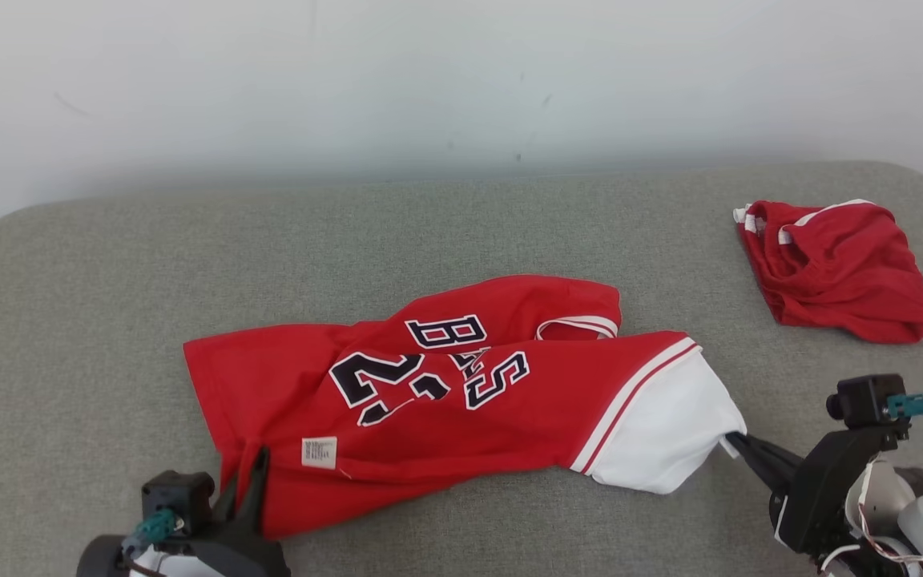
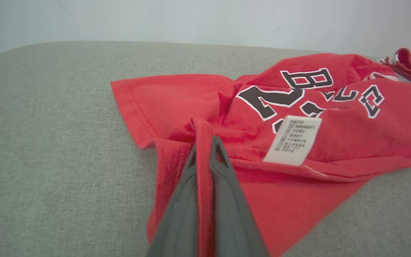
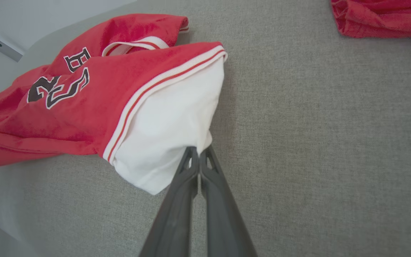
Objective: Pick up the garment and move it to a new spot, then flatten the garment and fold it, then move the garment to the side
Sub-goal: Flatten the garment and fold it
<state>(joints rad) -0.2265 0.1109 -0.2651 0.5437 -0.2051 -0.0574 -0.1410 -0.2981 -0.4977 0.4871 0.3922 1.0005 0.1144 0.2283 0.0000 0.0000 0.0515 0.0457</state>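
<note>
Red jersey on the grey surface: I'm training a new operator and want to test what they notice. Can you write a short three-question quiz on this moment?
1. True or false: the left gripper and the right gripper are both shut on the red jersey.
2. Where does the right gripper pinch the jersey? A) at the edge of its white part; B) in its red middle; C) nowhere, it hangs clear of the cloth.
3. Fill in: the second red garment lies on the grey surface to the robot's ____ of the jersey, apart from it.

Key: 1 true; 2 A; 3 right.
</note>
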